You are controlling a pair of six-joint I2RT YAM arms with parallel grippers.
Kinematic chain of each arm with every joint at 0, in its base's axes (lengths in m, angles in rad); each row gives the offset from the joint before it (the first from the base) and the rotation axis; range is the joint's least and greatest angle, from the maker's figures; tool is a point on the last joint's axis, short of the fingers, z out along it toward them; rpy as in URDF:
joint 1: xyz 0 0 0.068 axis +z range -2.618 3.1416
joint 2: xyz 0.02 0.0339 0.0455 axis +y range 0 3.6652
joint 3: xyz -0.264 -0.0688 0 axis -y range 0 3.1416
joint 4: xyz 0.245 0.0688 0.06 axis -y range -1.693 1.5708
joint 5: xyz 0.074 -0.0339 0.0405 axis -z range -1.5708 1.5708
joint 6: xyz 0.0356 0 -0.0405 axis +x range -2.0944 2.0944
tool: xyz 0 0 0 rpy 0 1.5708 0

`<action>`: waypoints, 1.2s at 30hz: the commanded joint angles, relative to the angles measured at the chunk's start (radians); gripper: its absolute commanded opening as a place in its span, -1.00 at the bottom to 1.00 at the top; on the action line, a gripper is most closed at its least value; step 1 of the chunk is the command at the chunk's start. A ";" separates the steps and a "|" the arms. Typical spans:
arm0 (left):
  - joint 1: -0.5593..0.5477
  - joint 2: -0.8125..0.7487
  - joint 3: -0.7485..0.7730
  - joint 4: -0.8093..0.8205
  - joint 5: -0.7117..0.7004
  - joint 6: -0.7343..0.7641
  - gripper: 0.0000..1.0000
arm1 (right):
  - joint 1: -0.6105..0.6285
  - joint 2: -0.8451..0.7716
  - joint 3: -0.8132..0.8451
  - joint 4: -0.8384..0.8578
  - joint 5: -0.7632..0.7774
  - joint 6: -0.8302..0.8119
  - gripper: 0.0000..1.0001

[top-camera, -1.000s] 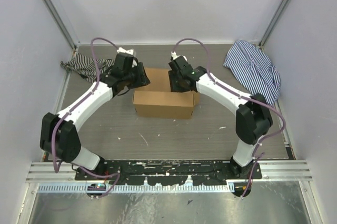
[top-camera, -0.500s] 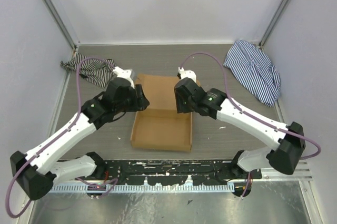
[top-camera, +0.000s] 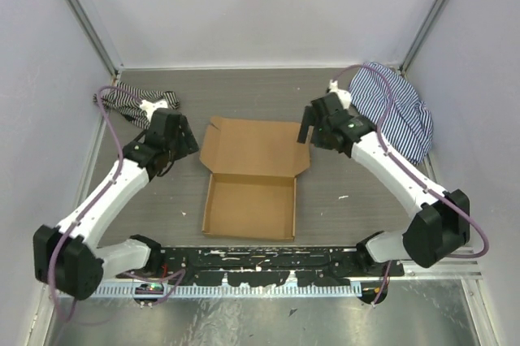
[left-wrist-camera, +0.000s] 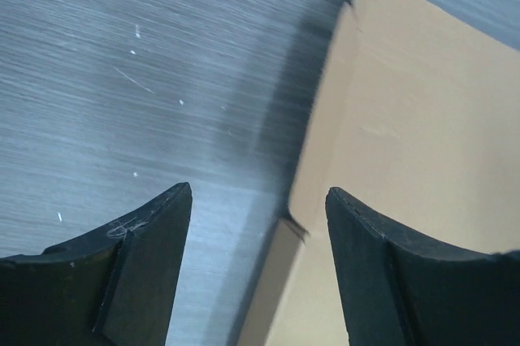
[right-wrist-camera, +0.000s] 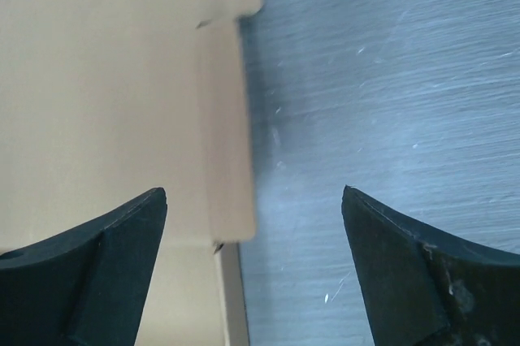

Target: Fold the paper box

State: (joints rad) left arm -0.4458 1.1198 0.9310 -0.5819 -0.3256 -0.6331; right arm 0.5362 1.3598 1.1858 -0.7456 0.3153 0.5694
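The paper box (top-camera: 248,204) is a shallow brown cardboard tray lying in the middle of the table. Its lid (top-camera: 256,147) is swung back and open, with small side flaps at both ends. My left gripper (top-camera: 187,147) hovers just off the lid's left edge. In the left wrist view this gripper (left-wrist-camera: 258,190) is open, with the box's left edge (left-wrist-camera: 406,118) below the gap and nothing gripped. My right gripper (top-camera: 306,128) is at the lid's right corner. Seen from the right wrist, it (right-wrist-camera: 254,191) is wide open above the lid's side flap (right-wrist-camera: 106,102).
A dark striped cloth (top-camera: 134,104) lies at the back left and a blue striped cloth (top-camera: 394,110) at the back right, close behind the right arm. Grey walls enclose the table on three sides. A metal rail (top-camera: 260,265) runs along the near edge.
The box has shifted toward the near edge and its lid has dropped open. Both grippers have opened wider and drawn away sideways, the left one leftward and the right one rightward.
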 commanded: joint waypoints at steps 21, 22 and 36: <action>0.154 0.537 0.306 0.217 0.268 0.097 0.19 | -0.178 0.421 0.147 0.245 -0.343 -0.112 -0.01; 0.155 0.552 0.314 0.216 0.266 0.099 0.18 | -0.178 0.426 0.151 0.247 -0.351 -0.115 -0.13; 0.155 0.484 0.348 0.194 0.250 0.125 0.17 | -0.177 0.360 0.141 0.380 -0.375 -0.191 -0.98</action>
State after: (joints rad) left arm -0.2916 1.6680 1.2224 -0.3847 -0.0826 -0.5365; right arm 0.3573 1.8172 1.3403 -0.4961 -0.0498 0.4171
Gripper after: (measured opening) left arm 0.577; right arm 0.042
